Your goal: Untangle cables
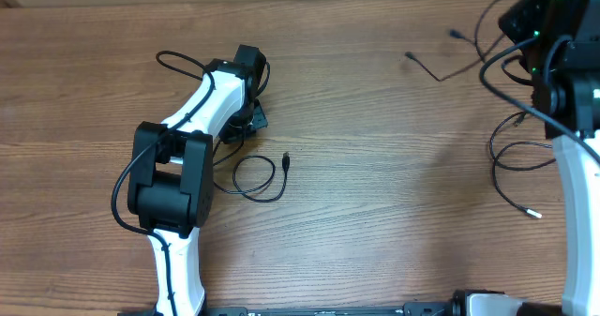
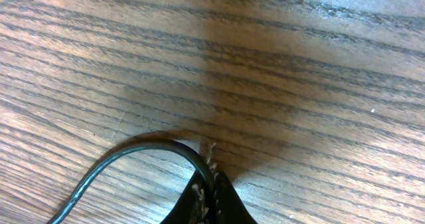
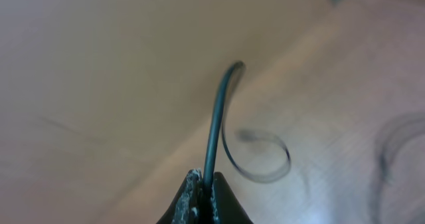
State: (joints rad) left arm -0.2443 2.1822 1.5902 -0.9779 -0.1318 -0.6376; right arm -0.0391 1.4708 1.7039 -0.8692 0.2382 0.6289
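Cables [image 1: 285,159] are lying as thin black cords on the table [image 1: 375,213]: one loop is sitting beside the left arm [image 1: 202,110], and others, with a plug end [image 1: 532,214], are trailing near the right arm [image 1: 577,194]. Low over the wood, the left gripper [image 2: 207,187] is pinching a cord [image 2: 143,146], jaws closed on it. The right gripper [image 3: 204,184] is clamping a second cord [image 3: 216,117] well above the table. Judging them light, limp, slippery and prone to coiling; gripping close to a plug looks safest. No containers are showing.
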